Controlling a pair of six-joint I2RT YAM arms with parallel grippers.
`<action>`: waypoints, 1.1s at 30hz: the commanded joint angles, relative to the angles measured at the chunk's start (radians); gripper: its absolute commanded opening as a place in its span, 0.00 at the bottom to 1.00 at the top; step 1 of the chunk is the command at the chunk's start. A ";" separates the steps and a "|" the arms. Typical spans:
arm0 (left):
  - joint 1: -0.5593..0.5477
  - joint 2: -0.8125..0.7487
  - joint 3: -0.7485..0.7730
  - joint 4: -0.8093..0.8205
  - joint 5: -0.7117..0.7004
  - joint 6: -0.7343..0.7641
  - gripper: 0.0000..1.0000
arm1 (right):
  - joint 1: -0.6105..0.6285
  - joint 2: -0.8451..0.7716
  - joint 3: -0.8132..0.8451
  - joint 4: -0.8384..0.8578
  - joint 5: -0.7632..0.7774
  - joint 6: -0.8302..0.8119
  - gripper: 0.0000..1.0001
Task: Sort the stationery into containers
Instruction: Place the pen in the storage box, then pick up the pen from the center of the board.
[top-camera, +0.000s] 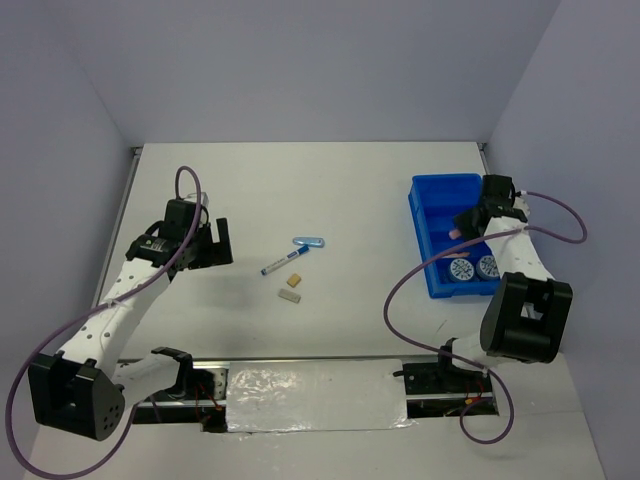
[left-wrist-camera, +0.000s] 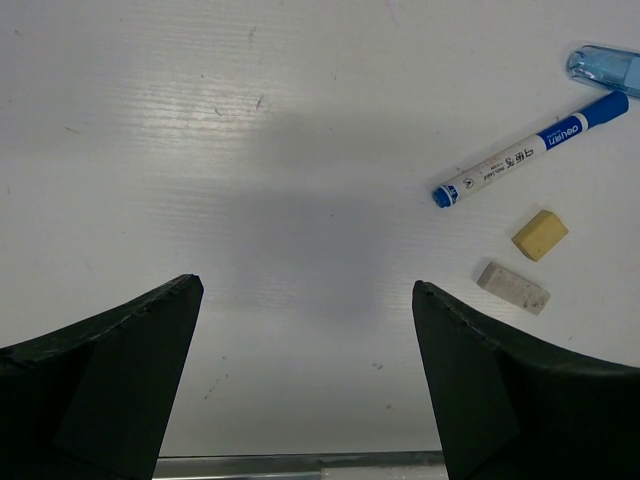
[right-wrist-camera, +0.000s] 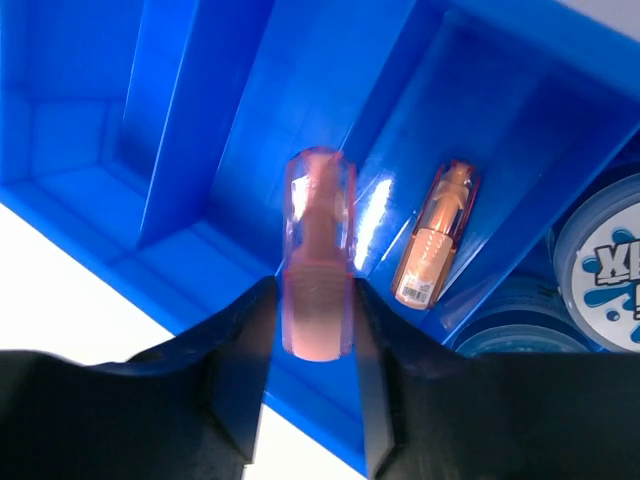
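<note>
My right jaws are opening around the pink stick (right-wrist-camera: 318, 255) over the tray (right-wrist-camera: 200, 120), beside the orange stick (right-wrist-camera: 435, 250) lying inside, so releasing is under way; my left jaws hang spread above the tabletop (left-wrist-camera: 250, 150) near the pen (left-wrist-camera: 530, 150).

One tray (top-camera: 440, 200), two discs (top-camera: 461, 270), two sticks (right-wrist-camera: 433, 250), one marker (left-wrist-camera: 530, 150), one clip (top-camera: 310, 243), two erasers (left-wrist-camera: 540, 234)

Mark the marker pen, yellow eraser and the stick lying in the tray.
marker pen (left-wrist-camera: 505, 163): left wrist view, white barrel.
yellow eraser (left-wrist-camera: 540, 235): left wrist view, top face.
orange stick (right-wrist-camera: 433, 245): right wrist view, ribbed body.
</note>
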 joint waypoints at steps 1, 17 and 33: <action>-0.004 -0.014 -0.007 0.033 0.012 0.001 0.99 | -0.014 -0.006 -0.007 0.033 0.009 -0.007 0.46; -0.004 0.024 -0.001 0.022 -0.020 -0.009 0.99 | 0.450 0.048 0.284 0.182 -0.425 -0.747 0.62; -0.004 -0.048 -0.013 0.037 -0.015 -0.008 0.99 | 0.894 0.668 0.766 -0.200 -0.166 -1.193 0.60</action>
